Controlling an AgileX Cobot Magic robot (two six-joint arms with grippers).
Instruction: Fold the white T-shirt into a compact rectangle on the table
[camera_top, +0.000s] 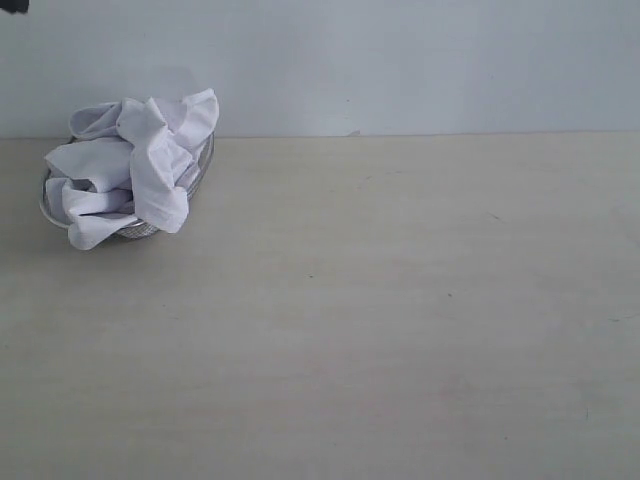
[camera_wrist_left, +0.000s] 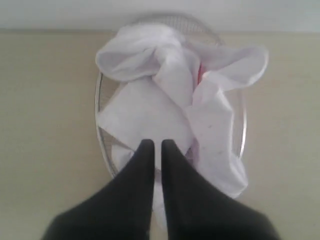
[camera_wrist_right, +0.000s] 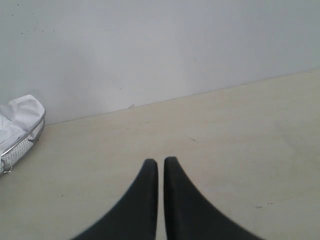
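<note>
White T-shirt (camera_top: 130, 170) sits bunched in a heap in the wire basket (camera_wrist_left: 243, 135), its folds spilling over the basket's rim and a trace of red showing among them. The left tool (camera_wrist_left: 153, 144) hangs directly over the basket, jaws closed on nothing and tips pointed at the cloth; they do not touch it. To the right of the basket stretches the pale worktop (camera_top: 400, 320), where the right tool (camera_wrist_right: 157, 161) waits well apart from the basket, also shut and empty. Folding has not begun, and the step in hand appears to be getting the shirt out. The next move likely calls for the left tool to open, pinch a top fold and lift the shirt clear of the basket.
</note>
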